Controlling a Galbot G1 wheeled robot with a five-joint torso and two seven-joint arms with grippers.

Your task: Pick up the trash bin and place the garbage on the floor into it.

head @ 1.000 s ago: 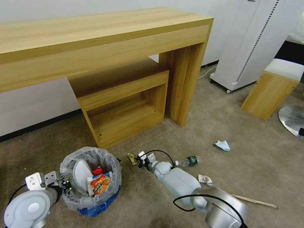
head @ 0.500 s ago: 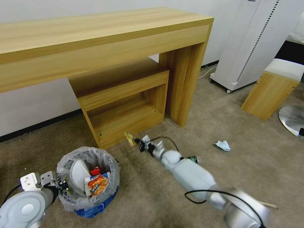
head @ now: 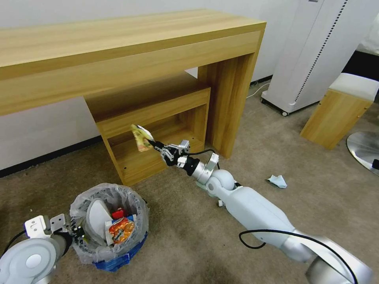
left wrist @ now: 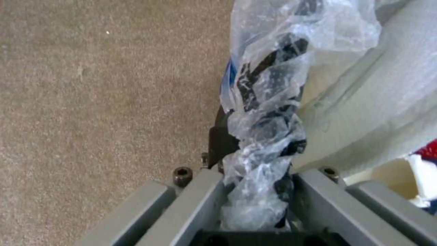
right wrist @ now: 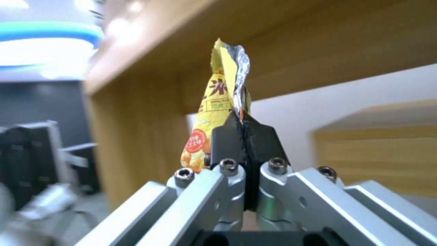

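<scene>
You are carrying a yellow snack wrapper [head: 142, 138] in your right gripper [head: 161, 149], and its jaws are pressing together on the wrapper's side edge, about midway, so the wrapper's long axis is standing up alongside the fingertips and leaning a little away from the arm; the right wrist view is showing the black pads closed flat on the foil with the printed body rising above them and hanging down beside them. The wrapper is hanging in the air in front of the low wooden shelf unit [head: 154, 130] under the desk [head: 118, 51], well above the floor [head: 316, 197]. The relation that matters for you is this: the trash bin [head: 108, 227] is sitting below the wrapper and off toward your left side, nearer to you, so the drop point is lying down and leftward from the jaws, not under them. Your left gripper [head: 73, 232] is the nearer arm to the bin, and it is pinching the rim and the clear plastic liner [left wrist: 264, 136], with the bag bunched between its fingers. Inside the bin a white slipper and some wrappers are already lying. A crumpled tissue [head: 277, 181] is waiting on the carpet, well apart to your right.
</scene>
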